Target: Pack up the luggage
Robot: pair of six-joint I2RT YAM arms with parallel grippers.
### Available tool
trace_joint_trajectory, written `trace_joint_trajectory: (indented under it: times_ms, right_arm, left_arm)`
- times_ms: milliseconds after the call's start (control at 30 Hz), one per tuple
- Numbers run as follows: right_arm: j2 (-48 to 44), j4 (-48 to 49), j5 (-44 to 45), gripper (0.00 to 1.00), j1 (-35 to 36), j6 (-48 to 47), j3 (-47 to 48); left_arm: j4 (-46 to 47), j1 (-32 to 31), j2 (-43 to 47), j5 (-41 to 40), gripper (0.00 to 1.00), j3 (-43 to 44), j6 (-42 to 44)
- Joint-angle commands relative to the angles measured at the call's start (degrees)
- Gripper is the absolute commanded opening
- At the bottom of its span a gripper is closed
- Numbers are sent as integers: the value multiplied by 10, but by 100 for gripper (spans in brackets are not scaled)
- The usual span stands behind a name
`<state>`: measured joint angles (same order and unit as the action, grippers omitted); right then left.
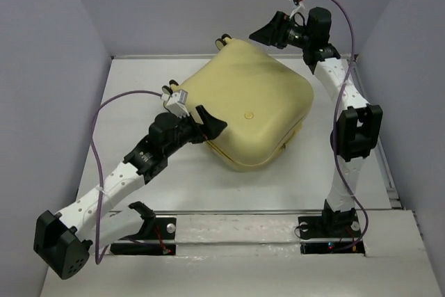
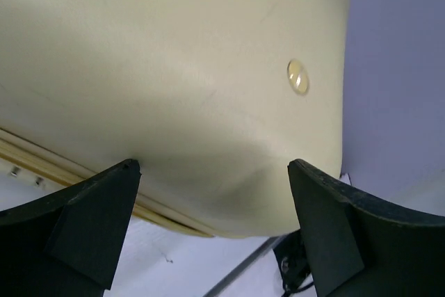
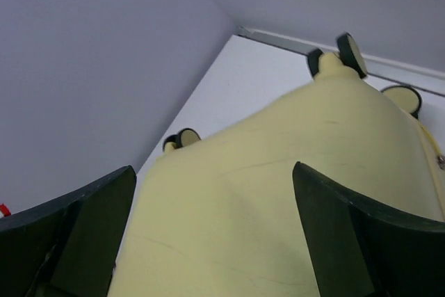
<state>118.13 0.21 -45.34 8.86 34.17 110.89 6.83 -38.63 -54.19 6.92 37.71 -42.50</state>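
Counter (image 1: 313,172): white, carrying the luggage; both arm bases bolted at its near edge.
Left gripper (image 2: 212,165): spread wide, holding nothing; moving in the air above the near-left side of the shell, fingertips clear of the surface.
Luggage (image 1: 254,95): pale-yellow hard-shell suitcase, lying flat mid-counter, turned at an angle, lid down.
Seam (image 2: 42,161): runs along the lower edge by the left gripper; zipped or not, cannot tell.
Emblem (image 1: 248,113): small, round, on the upper shell, towards the near side.
Wheels (image 3: 348,52): black and yellow, at the far-left end, pointing towards the back wall.
Right gripper (image 3: 212,170): wide apart, empty; raised over the far corner, apart from the shell.
Stage, judged: closing or securing the lid.
Risk, slip: smooth curved shell, open fingers; a press at the corner likely to skid off.
Risk, slide: one-sided push, far end unbraced; luggage likely to spin or travel across the counter.
Risk, lid: possible spring-up if seam unfastened.
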Motion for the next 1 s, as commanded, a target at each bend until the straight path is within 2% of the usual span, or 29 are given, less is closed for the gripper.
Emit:
trace_joint_trajectory:
  times_ms: [0, 67, 167, 200, 233, 267, 300, 333, 367, 467, 600, 633, 700, 800, 967]
  right_arm:
    - [-83, -40, -50, 100, -7, 3, 97]
    - [-136, -48, -45, 100, -7, -36, 79]
    - [-237, -47, -30, 100, -7, -80, -28]
    - [-268, -39, -21, 92, -7, -88, -68]
    - [-338, -25, -16, 83, -7, -95, -167]
    - [-377, -9, -10, 73, -7, -94, -226]
    - [-414, 40, 4, 27, -7, -93, -282]
    - [-450, 49, 19, 8, 1, -94, -333]
    - [-484, 53, 31, 7, 1, -94, -422]
    - [-633, 72, 51, 7, 38, -87, -565]
    - [-725, 56, 75, 26, 63, -80, -660]
    - [-761, 47, 81, 36, 63, -77, -693]
    - [-783, 26, 72, 46, 63, -79, -718]
    - [-805, 10, 63, 50, 63, -86, -727]
    - [-818, 9, 42, 50, 63, -85, -752]
  left_arm:
    - [18, 32, 45, -86, 99, 108, 60]
    - [-3, 56, 65, -117, 99, 132, 78]
    - [-16, 90, 73, -132, 99, 141, 83]
    - [-18, 118, 70, -132, 99, 139, 81]
    - [-14, 133, 56, -123, 99, 128, 76]
    - [-6, 151, 46, -112, 99, 120, 60]
    - [5, 191, 25, -75, 99, 113, 48]
    - [20, 209, 16, -50, 99, 105, 37]
    - [36, 227, 2, -36, 99, 98, 23]
    - [92, 297, -58, 26, 99, 97, -20]
    - [109, 348, -134, 65, 99, 127, -45]
    - [113, 353, -160, 72, 99, 133, -48]
    - [102, 357, -184, 70, 99, 153, -48]
    - [105, 361, -219, 62, 99, 164, -51]
    - [117, 361, -292, 83, 99, 201, -64]
